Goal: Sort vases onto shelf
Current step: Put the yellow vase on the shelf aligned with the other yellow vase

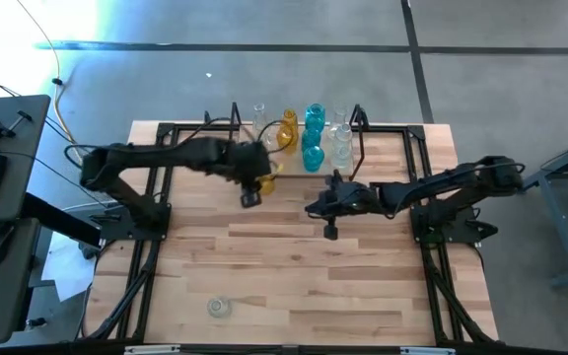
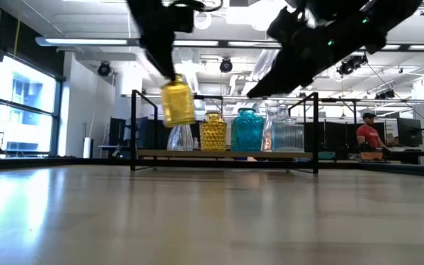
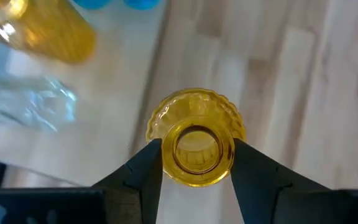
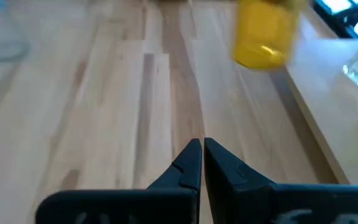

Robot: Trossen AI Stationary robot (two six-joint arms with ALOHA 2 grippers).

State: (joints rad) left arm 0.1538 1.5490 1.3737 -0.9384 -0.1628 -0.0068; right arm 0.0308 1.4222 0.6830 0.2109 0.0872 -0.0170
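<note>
One clear vase (image 1: 220, 308) alone at table (image 1: 294, 266) near edge. Left end effector (image 3: 196, 163) clenched on one amber vase (image 3: 196, 144), lifted off table before shelf (image 1: 363, 138). Right end effector (image 4: 202, 163) closed, empty, mid-table. On shelf: one amber, two teal, several clear.

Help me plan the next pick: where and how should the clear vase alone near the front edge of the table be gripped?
Grip the clear vase by its narrow neck, coming straight down from above. It seems to stand upright with bare table all around, so nothing blocks a tool closing across the neck.
</note>
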